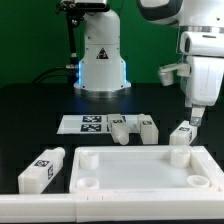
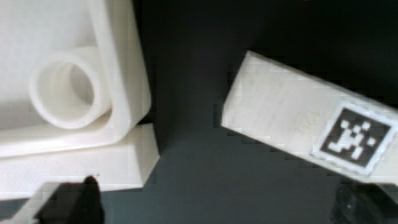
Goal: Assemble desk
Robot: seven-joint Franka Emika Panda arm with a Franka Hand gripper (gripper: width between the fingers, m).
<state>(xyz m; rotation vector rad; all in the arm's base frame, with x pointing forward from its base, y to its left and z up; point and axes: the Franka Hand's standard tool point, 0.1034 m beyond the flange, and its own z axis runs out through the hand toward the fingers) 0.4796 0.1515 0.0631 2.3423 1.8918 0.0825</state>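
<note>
Exterior view, clock laid flat on the black table (image 1: 30,120), with 12 o'clock at the far side.

At 6 o'clock, the tabletop (image 1: 140,170): lies flat, white and wide, with a raised rim and round holes at the corners.

At 8 o'clock, the first leg (image 1: 40,170): lies on its side just beside the tabletop's short edge, tag facing up.

Near the middle, the second leg (image 1: 120,130) and the third leg (image 1: 147,127): lie close together, just past the tabletop's far edge.

At 3 o'clock, the fourth leg (image 1: 183,133): sits right by the tabletop's far corner, tag showing.

At 10 o'clock, the marker board (image 1: 85,123): lies flat next to the second leg.

At 12 o'clock, the robot base (image 1: 100,55): stands well apart from the parts.

At 2 o'clock, the arm (image 1: 200,50): reaches down.

Under it, the fingers (image 1: 197,119): point down just above the fourth leg, spread wide, holding nothing.

Wrist view: shows a tabletop corner (image 2: 54,40) with its round hole (image 2: 68,90). Shows the fourth leg (image 2: 294,105) just beside that corner, across a dark gap, not touching. Shows one dark fingertip (image 2: 71,200) near the corner, off the leg.

All four legs: loose on the table, outside the holes.
</note>
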